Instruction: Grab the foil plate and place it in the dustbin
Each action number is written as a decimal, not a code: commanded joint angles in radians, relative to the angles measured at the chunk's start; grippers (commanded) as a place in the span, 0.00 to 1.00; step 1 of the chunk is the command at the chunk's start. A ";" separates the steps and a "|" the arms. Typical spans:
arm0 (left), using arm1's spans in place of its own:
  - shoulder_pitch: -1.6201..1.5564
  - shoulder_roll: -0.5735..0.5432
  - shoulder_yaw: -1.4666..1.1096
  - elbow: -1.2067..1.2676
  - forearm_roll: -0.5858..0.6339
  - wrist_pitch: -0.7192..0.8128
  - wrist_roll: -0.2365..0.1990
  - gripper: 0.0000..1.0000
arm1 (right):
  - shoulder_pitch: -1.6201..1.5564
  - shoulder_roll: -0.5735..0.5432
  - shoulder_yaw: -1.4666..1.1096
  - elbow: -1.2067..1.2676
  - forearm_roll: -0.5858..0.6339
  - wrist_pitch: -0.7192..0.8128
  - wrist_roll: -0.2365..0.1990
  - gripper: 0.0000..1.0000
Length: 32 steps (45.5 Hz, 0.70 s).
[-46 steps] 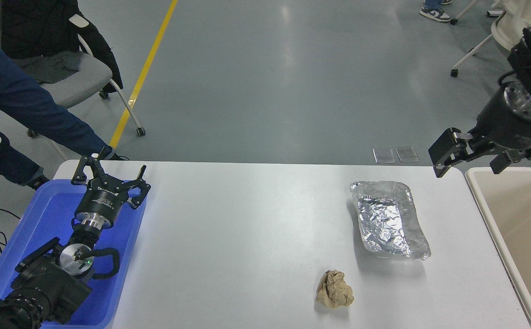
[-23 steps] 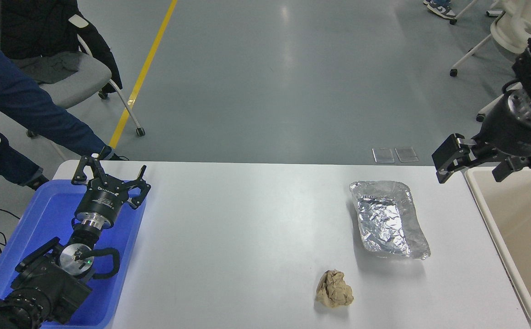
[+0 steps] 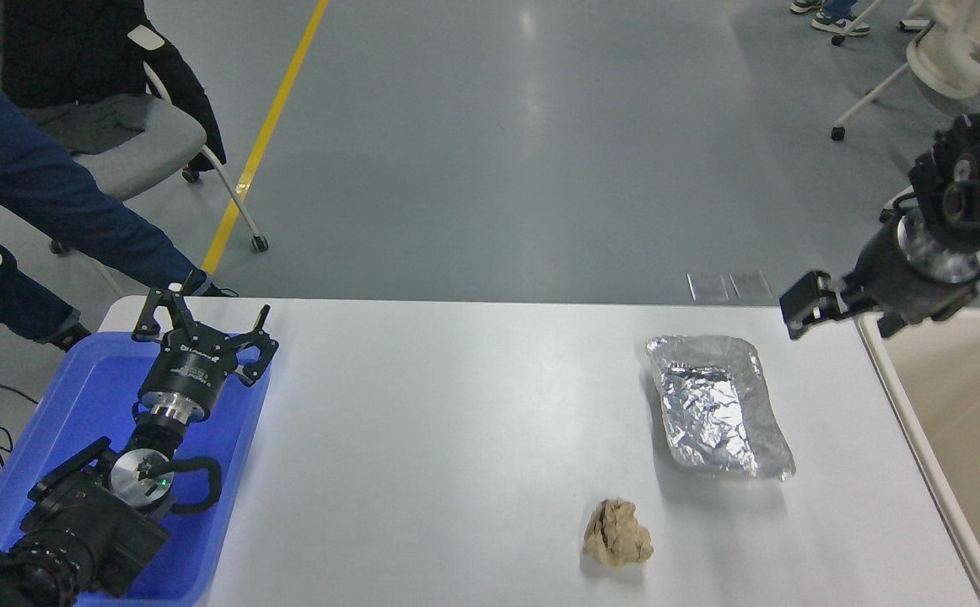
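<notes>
The foil plate [image 3: 718,405] lies flat on the white table [image 3: 456,421], right of centre, shiny and crinkled. The cream dustbin [image 3: 971,405] stands at the table's right end. My right gripper [image 3: 844,316] is open and empty. It hangs above the table's far right corner, up and to the right of the foil plate and just left of the dustbin's far rim, touching neither. My left gripper [image 3: 207,324] is open and parked over the blue tray [image 3: 85,379] at the lower left.
A crumpled brown paper ball [image 3: 616,533] lies near the table's front edge, below and left of the foil plate. A person's blue-trousered leg [image 3: 43,185] reaches in at the upper left beside a grey chair [image 3: 140,126]. White chairs [image 3: 954,51] stand at the upper right.
My right arm has come down and shifted a little to the left; its gripper stays open and empty. The foil plate, paper ball and left arm have not moved.
</notes>
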 commanded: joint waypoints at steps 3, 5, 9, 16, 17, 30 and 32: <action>0.000 0.000 0.001 0.000 0.000 0.000 -0.001 1.00 | -0.309 -0.013 0.225 -0.181 -0.137 -0.080 -0.001 1.00; 0.000 0.000 0.001 0.000 0.000 0.000 -0.001 1.00 | -0.341 -0.013 0.243 -0.201 -0.157 -0.090 -0.001 1.00; 0.000 0.000 -0.001 0.000 0.000 0.000 -0.001 1.00 | -0.400 -0.015 0.285 -0.238 -0.186 -0.127 -0.001 1.00; 0.000 0.000 -0.001 0.000 0.000 0.000 -0.001 1.00 | -0.515 -0.015 0.349 -0.310 -0.257 -0.230 0.001 1.00; 0.000 0.000 -0.001 0.000 0.000 0.000 -0.001 1.00 | -0.531 -0.015 0.352 -0.320 -0.267 -0.244 0.001 1.00; 0.000 0.000 -0.001 0.000 0.000 0.000 -0.001 1.00 | -0.703 -0.001 0.423 -0.454 -0.300 -0.365 0.001 1.00; 0.000 0.000 -0.001 0.000 0.000 0.000 -0.001 1.00 | -0.740 0.011 0.434 -0.485 -0.298 -0.402 0.001 1.00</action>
